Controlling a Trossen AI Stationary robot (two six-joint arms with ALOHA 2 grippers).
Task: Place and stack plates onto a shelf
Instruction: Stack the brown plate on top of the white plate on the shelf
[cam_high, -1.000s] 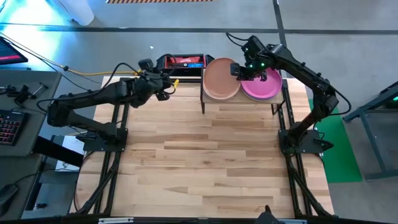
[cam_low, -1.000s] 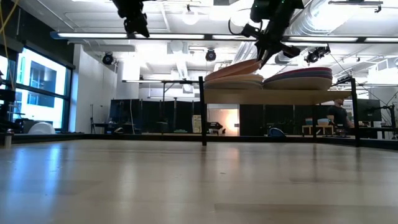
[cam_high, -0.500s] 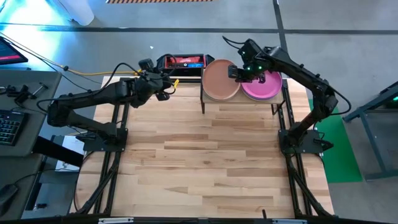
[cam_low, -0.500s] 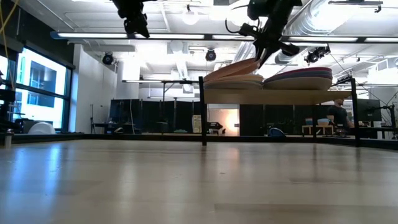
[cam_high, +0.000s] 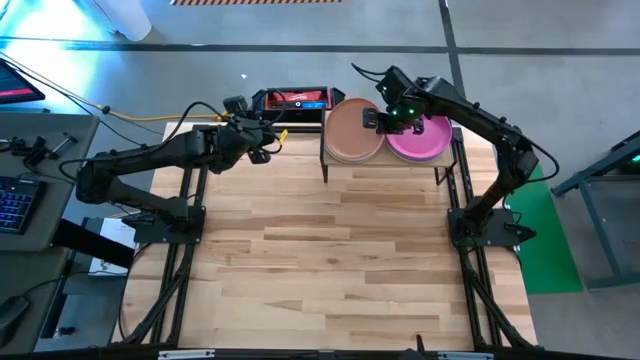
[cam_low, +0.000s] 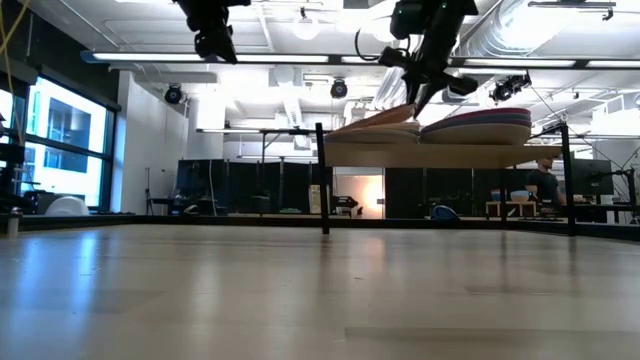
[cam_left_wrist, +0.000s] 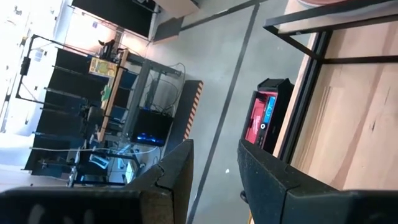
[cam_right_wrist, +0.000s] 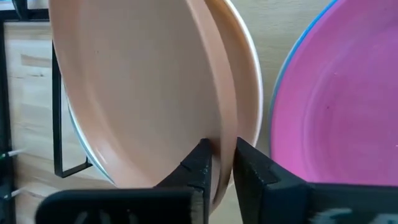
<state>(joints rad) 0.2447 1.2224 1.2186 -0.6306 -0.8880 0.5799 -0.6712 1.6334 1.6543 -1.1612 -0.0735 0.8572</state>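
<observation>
The rim of a terracotta plate (cam_right_wrist: 143, 93) is seen between the right gripper (cam_right_wrist: 224, 163) jaws — tilted above a cream plate (cam_right_wrist: 249, 106). A magenta plate (cam_right_wrist: 339, 106), blue-edged beneath, is set just beside on the shelf (cam_right_wrist: 273, 25).

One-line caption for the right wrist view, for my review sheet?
Right gripper fingers pinch the rim of the terracotta plate over the left stack, beside the magenta plate on the shelf.

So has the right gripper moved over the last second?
Barely. The right gripper has stayed at the rim of the terracotta plate.
</observation>
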